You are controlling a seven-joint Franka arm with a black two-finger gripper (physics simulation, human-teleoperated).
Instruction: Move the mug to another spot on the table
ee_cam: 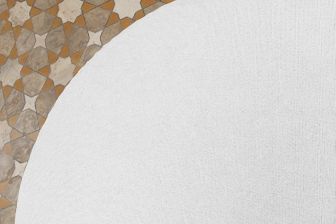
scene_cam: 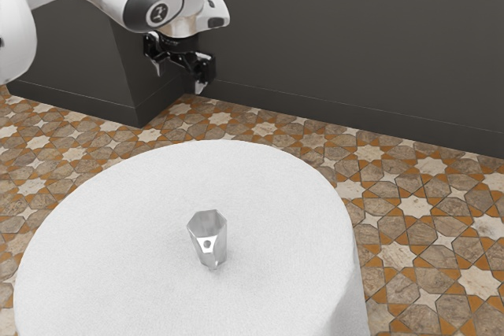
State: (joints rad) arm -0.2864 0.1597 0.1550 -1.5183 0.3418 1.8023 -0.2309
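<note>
A small silver faceted mug (scene_cam: 208,239) stands upright near the middle of the round white table (scene_cam: 118,218). It has a small round hole in the side facing the camera. My black gripper (scene_cam: 180,76) hangs high above the table's far edge, toward the exterior view's upper left and well away from the mug. Its fingers stand apart with nothing between them. Under my hand, the wrist view takes in the bare white tabletop (ee_cam: 210,119) and its curved edge.
The table drops off to a patterned tile floor (scene_cam: 409,194) on all sides, and the floor (ee_cam: 47,40) lies past the table's rim in the wrist view. A dark wall (scene_cam: 354,29) stands behind.
</note>
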